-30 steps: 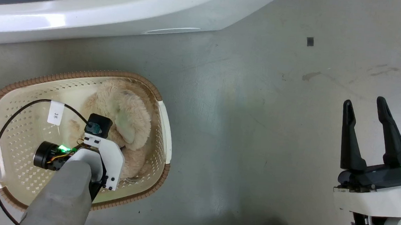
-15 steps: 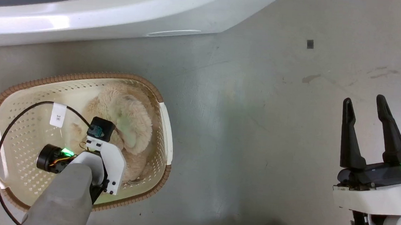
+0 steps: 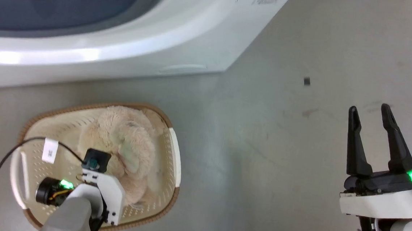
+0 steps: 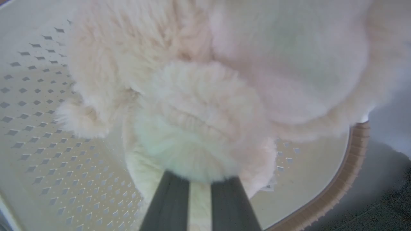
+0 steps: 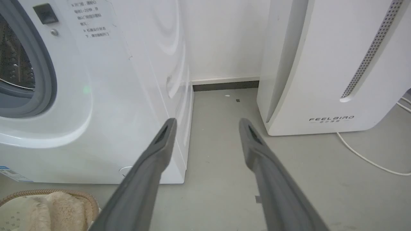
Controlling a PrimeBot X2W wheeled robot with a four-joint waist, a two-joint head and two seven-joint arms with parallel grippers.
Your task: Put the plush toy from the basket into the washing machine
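Cream plush toy (image 3: 126,146) in basket (image 3: 176,157) | washing machine (image 3: 123,53) just beyond | white appliance (image 5: 321,64) alongside

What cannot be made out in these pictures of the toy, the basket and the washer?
- Fingertips of the left gripper: buried in the fur of the plush toy, left wrist view.
- The drum of the washing machine: mostly cut off by the left edge, right wrist view.
- The label in the basket: too small to read, head view.
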